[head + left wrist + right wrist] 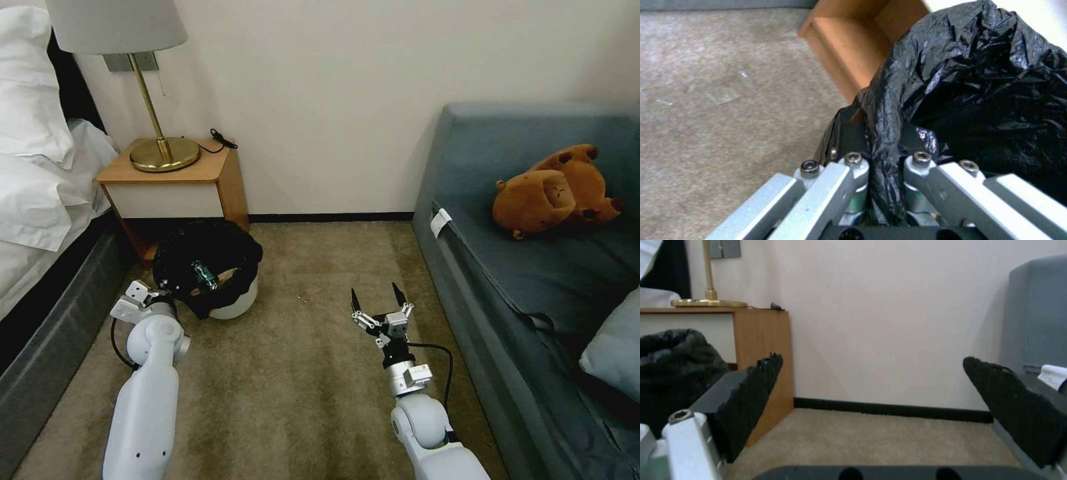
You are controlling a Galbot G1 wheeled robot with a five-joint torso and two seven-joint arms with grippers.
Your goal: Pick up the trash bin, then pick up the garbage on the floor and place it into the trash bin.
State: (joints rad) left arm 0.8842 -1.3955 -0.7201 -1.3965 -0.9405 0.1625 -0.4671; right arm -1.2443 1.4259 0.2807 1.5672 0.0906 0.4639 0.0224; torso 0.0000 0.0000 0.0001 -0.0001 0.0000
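Carpet (300,373), a short beige-brown pile, covers the floor ahead of us, running to a cream wall (333,100) with a dark skirting strip (330,217). On our left stand a white-sheeted bed (40,173) and a wooden nightstand (173,183) bearing a brass lamp (157,133); on our right, a grey-blue sofa (507,280) with a brown plush toy (557,190) lying on its seat.

Our left gripper (882,173) is clamped on the crinkled black bag folded over the rim of the small round white plastic trash bin (237,300), which sits tilted beside the nightstand. Inside it we see a small green bottle (203,275) and something brown just beside that. In the left wrist view the fingers (849,146) pinch a fold of bag between them.

Our right gripper (380,299) hovers above bare carpet near the sofa, its black fingers (751,390) spread wide, nothing between them.
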